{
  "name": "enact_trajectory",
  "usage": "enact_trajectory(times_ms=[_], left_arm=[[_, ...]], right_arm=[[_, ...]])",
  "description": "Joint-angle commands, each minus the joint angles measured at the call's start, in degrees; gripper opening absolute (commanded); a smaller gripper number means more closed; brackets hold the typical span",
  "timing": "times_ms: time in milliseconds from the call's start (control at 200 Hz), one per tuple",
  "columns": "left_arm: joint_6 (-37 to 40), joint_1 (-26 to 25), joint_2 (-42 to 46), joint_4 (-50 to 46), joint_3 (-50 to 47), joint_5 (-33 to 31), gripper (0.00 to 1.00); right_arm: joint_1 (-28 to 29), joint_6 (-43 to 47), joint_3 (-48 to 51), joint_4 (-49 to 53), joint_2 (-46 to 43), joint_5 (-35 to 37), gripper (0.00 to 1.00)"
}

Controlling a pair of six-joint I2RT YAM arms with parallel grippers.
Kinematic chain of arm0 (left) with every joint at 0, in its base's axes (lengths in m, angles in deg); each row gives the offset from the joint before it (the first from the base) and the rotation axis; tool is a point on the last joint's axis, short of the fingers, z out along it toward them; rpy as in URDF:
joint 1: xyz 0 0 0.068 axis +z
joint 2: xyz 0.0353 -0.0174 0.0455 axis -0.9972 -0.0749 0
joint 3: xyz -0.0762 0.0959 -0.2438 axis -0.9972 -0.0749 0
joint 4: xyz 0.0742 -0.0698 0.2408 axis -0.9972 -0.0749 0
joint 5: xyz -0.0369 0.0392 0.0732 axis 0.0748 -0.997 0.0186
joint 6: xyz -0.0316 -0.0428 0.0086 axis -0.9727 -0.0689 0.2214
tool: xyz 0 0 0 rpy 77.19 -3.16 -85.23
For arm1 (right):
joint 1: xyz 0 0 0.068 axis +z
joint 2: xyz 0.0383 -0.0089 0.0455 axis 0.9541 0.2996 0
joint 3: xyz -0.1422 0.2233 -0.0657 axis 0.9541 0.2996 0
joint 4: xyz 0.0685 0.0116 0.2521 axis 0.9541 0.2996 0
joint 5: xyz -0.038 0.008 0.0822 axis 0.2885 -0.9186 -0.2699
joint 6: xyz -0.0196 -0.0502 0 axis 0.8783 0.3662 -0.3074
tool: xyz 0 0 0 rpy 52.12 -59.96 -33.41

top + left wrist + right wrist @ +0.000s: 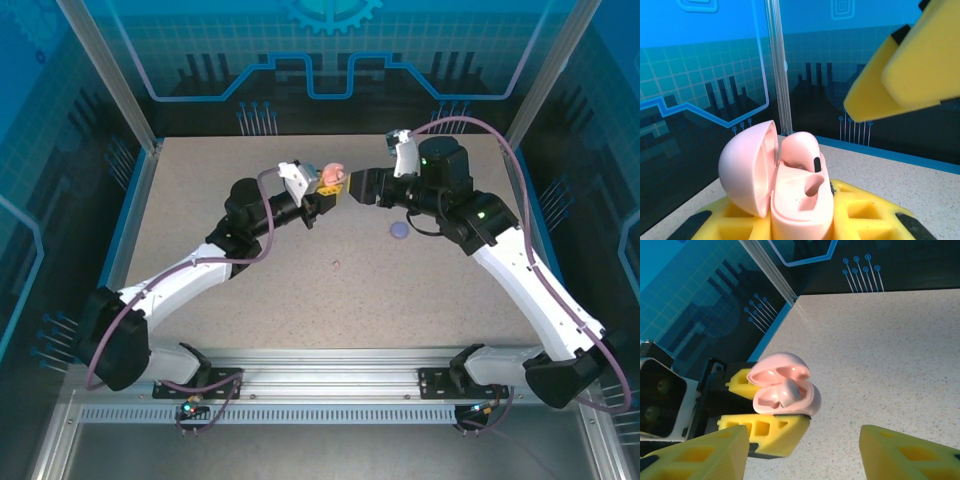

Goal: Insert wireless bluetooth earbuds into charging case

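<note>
Pale pink case point(800, 207), yellow pads point(765, 432), speckled beige table point(300, 290), purple disc point(399, 230).

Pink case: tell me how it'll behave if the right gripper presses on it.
The pink case looks smooth and rounded, so it may slip or twist in the left gripper under a sideways push. Its open lid hangs on one hinge and probably swings shut if nudged. Small hollow shell, likely light.

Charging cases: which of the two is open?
The pink case, lid swung back, clamped in the left hand; the purple case lies flat on the table.
</note>
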Motion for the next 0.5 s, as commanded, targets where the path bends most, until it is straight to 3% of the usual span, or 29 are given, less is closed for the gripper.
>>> enact_trajectory(times_ms=[0,495], left_arm=[[1.3,-0.5,-0.7,1.9,1.6,-0.4,0.0],[1.7,-1.0,-1.2,0.9,2.5,-0.3,0.0]], right_arm=[[1.1,1.7,-3.5,0.8,1.8,2.4,0.58],[4.0,5.1,-8.9,4.1,8.3,5.3,0.46]])
